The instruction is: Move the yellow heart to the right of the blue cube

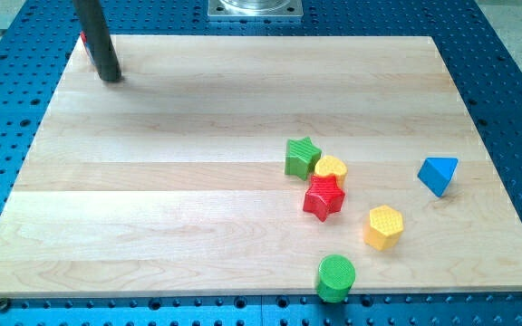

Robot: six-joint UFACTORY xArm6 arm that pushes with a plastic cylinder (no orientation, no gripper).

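- Right now the tool, a bare rod with no jaws to spread or pinch, rests my tip (112,78) at the worktop's (152,181) top-left corner.
- The yellow heart (331,167) lies far toward the lower right, wedged touching the green star (302,157) and red star (323,197).
- The blue triangle (438,174) sits well right of it.

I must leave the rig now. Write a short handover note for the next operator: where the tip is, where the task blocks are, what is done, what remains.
My tip: at the board's top-left corner in the view, right by the red and blue blocks there.
Yellow heart: mid-right of the board, wedged between the green star and the red star, seemingly touching both.
Blue cube: beside the red block at the board's top-left corner, mostly hidden by the tool.
Done: nothing; the heart lies far right of the cube.
Left: free the heart from the stars, then push it up-left toward the cube, to its right side.
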